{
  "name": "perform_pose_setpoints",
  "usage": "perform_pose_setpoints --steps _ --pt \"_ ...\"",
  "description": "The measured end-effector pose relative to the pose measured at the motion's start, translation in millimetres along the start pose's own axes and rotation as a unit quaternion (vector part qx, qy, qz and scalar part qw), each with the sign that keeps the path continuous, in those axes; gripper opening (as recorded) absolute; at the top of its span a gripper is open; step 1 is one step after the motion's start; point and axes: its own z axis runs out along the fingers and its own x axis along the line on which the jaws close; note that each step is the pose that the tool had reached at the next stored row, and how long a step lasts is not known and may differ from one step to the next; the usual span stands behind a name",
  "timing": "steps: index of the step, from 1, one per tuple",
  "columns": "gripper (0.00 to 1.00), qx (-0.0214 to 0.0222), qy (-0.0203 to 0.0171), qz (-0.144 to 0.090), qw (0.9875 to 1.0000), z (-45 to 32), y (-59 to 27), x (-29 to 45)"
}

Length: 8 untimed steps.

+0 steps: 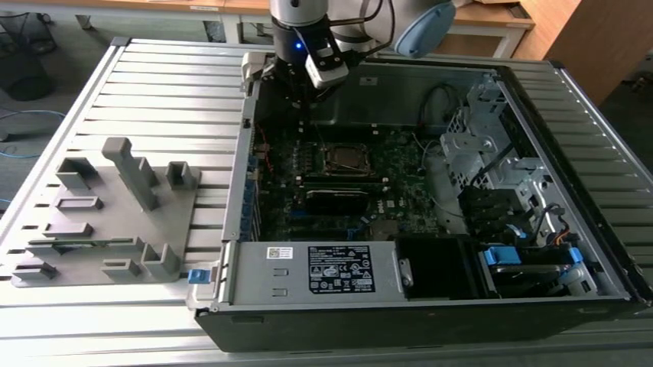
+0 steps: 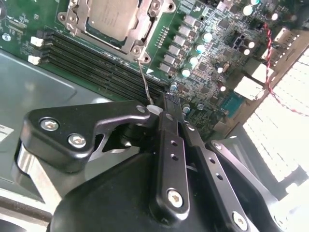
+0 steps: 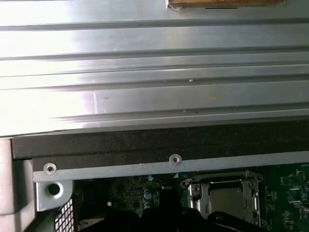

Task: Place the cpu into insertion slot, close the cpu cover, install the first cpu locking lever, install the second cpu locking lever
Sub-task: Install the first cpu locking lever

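Note:
The cpu [image 2: 113, 13] lies in the insertion slot [image 1: 347, 158] in the middle of the motherboard, its grey top showing in both wrist views [image 3: 227, 198]. The cpu cover [image 2: 141, 34] is down flat around it. A thin wire locking lever [image 2: 143, 77] stands up from the socket's corner, and its free end reaches the tip of my gripper [image 2: 169, 102]. The black fingers [image 2: 166, 145] are pressed together with no gap. In the exterior view my gripper [image 1: 297, 107] hangs inside the case, toward the exterior view's left of the socket.
Long black memory slots [image 2: 106, 67] run beside the socket. Red and black wires [image 2: 276, 58] hang near the case wall. A power supply [image 1: 306, 271] and drive cage [image 1: 490, 145] fill the case's other sides. A grey fixture tray [image 1: 102, 222] sits outside on the slatted table [image 1: 173, 84].

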Motion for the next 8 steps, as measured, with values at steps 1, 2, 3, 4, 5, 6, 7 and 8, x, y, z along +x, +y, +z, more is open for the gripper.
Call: perform_pose_setpoints --steps 1,2,3,4,5,6,7,8 --pt "0.11 0.0000 0.0000 0.000 1.0000 0.2 -0.3 -1.6" --pt "0.11 0.0000 0.0000 0.000 1.0000 0.4 -0.6 -3.5" --pt "0.11 0.0000 0.0000 0.000 1.0000 0.5 -0.9 -5.4" --pt "0.11 0.0000 0.0000 0.000 1.0000 0.7 -1.2 -7.4" --pt "0.11 0.0000 0.0000 0.000 1.0000 0.9 -1.5 -9.6" --pt "0.11 0.0000 0.0000 0.000 1.0000 1.1 -1.8 -11.9" --pt "0.11 0.0000 0.0000 0.000 1.0000 1.3 -2.2 -14.4" --pt "0.11 0.0000 0.0000 0.000 1.0000 1.5 -2.6 -17.1"
